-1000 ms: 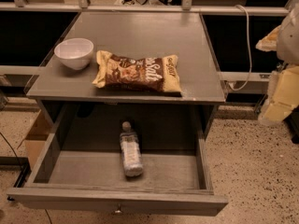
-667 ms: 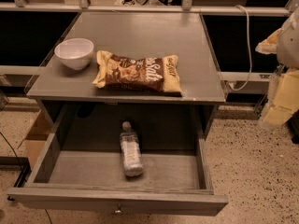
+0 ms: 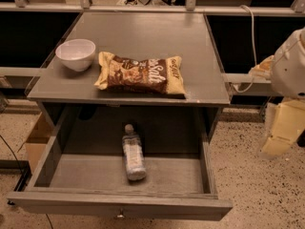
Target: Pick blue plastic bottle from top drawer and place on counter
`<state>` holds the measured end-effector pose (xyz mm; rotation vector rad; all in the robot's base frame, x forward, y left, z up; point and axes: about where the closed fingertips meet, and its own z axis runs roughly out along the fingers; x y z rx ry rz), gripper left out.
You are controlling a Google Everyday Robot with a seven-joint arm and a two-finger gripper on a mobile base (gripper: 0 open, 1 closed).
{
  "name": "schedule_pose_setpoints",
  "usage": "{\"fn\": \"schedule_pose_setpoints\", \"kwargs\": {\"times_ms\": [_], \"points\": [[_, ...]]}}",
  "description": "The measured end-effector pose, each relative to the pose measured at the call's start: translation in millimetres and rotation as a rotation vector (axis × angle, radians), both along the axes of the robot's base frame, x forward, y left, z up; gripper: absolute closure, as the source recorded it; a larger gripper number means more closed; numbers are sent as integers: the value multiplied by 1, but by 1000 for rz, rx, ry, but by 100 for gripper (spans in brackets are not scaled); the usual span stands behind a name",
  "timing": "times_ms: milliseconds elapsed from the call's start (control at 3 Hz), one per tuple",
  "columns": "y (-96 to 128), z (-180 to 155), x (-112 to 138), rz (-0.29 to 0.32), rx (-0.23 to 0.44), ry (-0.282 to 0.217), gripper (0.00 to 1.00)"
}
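Note:
The blue plastic bottle (image 3: 133, 152) lies on its side in the open top drawer (image 3: 119, 206), cap pointing toward the back, roughly in the drawer's middle. The drawer is pulled out below the grey counter (image 3: 143, 35). My gripper (image 3: 279, 132) hangs at the far right of the view, off the table's right side, above counter height and well away from the bottle. It holds nothing that I can see.
A white bowl (image 3: 76, 54) stands on the counter's left front. A brown and yellow snack bag (image 3: 141, 74) lies along the counter's front edge. A cardboard box (image 3: 37, 140) sits on the speckled floor left of the drawer. A cable (image 3: 250, 37) hangs at the right.
My arm and gripper at the right have moved down a little. The bottle, drawer, bowl and bag have not moved.

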<state>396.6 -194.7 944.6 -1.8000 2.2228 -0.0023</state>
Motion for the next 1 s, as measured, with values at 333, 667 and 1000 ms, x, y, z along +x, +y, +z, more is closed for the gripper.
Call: {"fn": "schedule_pose_setpoints", "kwargs": {"times_ms": [333, 667, 1000], "points": [[0, 0, 0, 0, 0, 0, 0], [-6, -25, 2, -133, -4, 16, 0], [-5, -48, 1, -244, -7, 28, 0]]}}
